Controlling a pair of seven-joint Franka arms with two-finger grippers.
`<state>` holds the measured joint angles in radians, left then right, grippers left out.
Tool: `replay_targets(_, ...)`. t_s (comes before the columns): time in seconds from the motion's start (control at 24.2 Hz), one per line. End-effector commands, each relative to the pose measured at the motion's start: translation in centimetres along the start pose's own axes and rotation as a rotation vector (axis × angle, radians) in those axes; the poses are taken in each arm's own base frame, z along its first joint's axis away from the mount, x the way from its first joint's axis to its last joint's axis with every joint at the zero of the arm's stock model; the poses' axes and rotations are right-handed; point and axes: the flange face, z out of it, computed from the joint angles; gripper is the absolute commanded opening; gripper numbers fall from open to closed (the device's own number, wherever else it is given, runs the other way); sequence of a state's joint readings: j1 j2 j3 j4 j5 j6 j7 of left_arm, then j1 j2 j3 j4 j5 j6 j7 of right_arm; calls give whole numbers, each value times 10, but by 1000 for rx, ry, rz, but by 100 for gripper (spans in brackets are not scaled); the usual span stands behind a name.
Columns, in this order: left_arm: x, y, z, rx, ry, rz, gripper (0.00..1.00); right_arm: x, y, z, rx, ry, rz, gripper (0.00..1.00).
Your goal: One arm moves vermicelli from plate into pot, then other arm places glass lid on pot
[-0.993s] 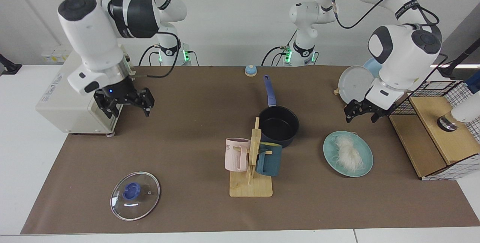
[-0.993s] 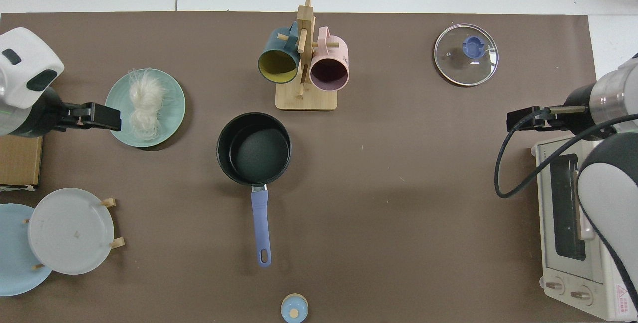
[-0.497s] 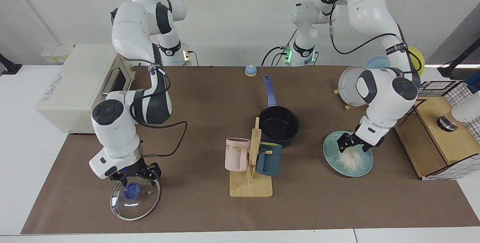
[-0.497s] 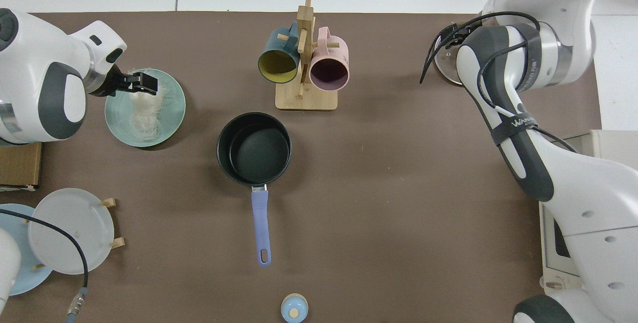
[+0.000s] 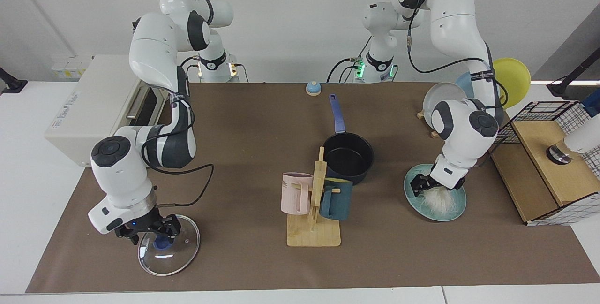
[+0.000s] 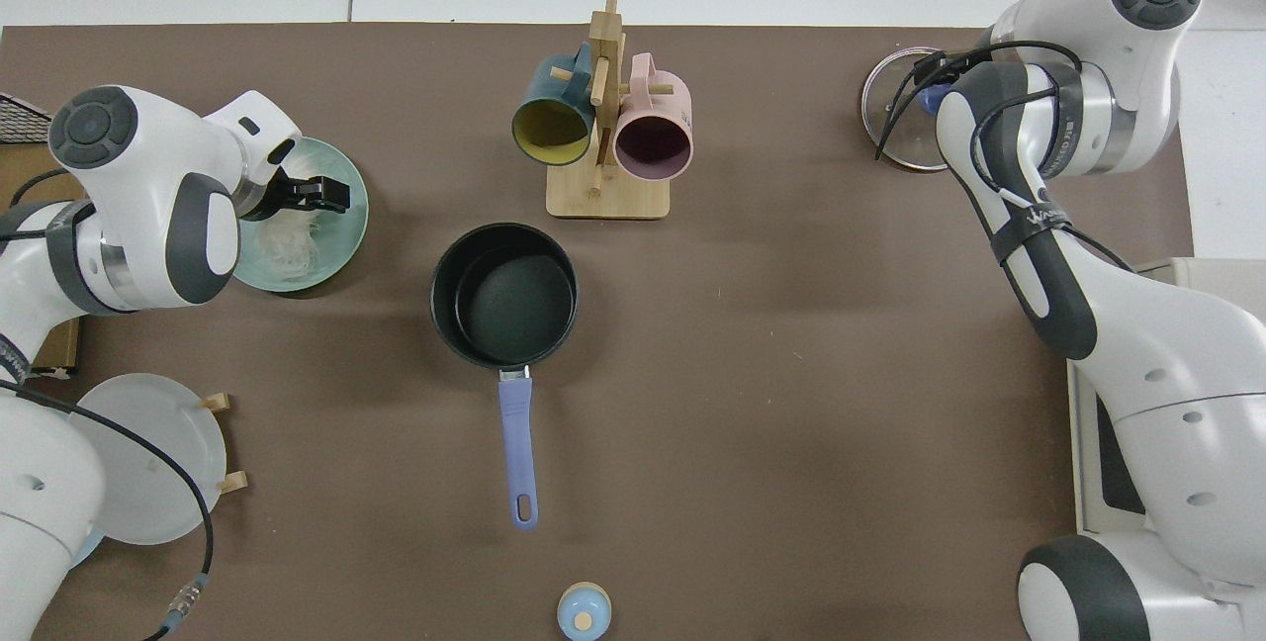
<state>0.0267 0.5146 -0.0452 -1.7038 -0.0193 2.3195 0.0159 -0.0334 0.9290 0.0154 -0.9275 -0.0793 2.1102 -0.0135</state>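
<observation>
The vermicelli point(image 5: 441, 201) point(image 6: 282, 247) lies on the teal plate point(image 5: 457, 208) point(image 6: 348, 226). My left gripper point(image 5: 435, 187) point(image 6: 331, 192) is down on the far end of the bundle, open, with its fingers either side of the strands. The black pot point(image 5: 349, 156) point(image 6: 504, 295) with its blue handle point(image 5: 336, 114) stands empty mid-table. The glass lid point(image 5: 180, 252) point(image 6: 888, 132) lies flat near the front edge. My right gripper point(image 5: 152, 237) is lowered over the lid's blue knob point(image 5: 162, 244), open astride it. In the top view the wrist hides most of that gripper.
A wooden mug rack point(image 5: 313, 236) with a pink mug point(image 5: 295, 193) and a dark teal mug point(image 5: 336, 198) stands just in front of the pot. A toaster oven point(image 5: 89, 111), grey-blue plates point(image 5: 443, 100), a yellow plate point(image 5: 513, 79) and a wire-sided box point(image 5: 543, 168) line the table's sides.
Both arms have come down from their raised poses. The right gripper has dropped lower around the lid knob. The left gripper has sunk lower into the vermicelli on the plate.
</observation>
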Motion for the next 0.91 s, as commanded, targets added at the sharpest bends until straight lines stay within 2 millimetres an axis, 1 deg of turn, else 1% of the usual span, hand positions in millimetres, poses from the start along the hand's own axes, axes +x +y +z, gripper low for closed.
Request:
replay_targets(0.0, -7, -3, 18, 13, 9, -11, 100, -6, -1, 19, 55, 3, -3, 98)
replay_targets(0.04, -7, -5, 17, 14, 9, -12, 75, -7, 0, 21, 56, 0, -4, 98)
replay_targets(0.08, -6, -6, 16, 15, 11, -3, 22, -8, -1, 22, 58, -1, -1, 98)
replay_targets(0.12, -5, -6, 15, 16, 12, 14, 14, -8, -2, 22, 64, -1, 4, 98)
replay_targets(0.17, -3, -6, 14, 17, 13, 43, 0, -8, -4, 23, 70, -4, 3, 98)
replay_targets(0.25, -1, -1, 11, 18, 14, 88, 0, -10, -2, 26, 68, -10, 3, 98)
replay_targets(0.33, 0, -5, 9, 19, 16, 88, 0, -10, -2, 26, 67, -10, 2, 98)
replay_targets(0.46, 2, -10, -7, 20, -4, 101, 0, -11, -3, 27, 67, -12, 1, 97)
replay_targets(0.5, 3, -12, -14, 18, -22, 100, 0, -10, -3, 26, 64, -10, -2, 90)
replay_targets(0.54, 3, -16, -28, 18, -37, 95, 0, -10, -3, 26, 58, -11, -5, 76)
replay_targets(0.58, 3, -17, -38, 19, -50, 96, 0, -10, -4, 26, 55, -11, -11, 52)
replay_targets(0.62, 3, -16, -48, 17, -59, 96, 0, -10, -5, 24, 51, -9, -15, 16)
replay_targets(0.66, 2, -16, -61, 17, -59, 96, 0, -10, -7, 25, 49, -11, -23, 0)
replay_targets(0.74, -2, -12, -87, 18, -56, 100, 0, -10, -8, 24, 49, -9, -26, 0)
replay_targets(0.83, -7, -2, -111, 15, -58, 113, 0, -9, -10, 21, 48, -4, -27, 0)
replay_targets(0.87, -9, 4, -119, 13, -62, 121, 0, -7, -12, 13, 48, 5, -30, 0)
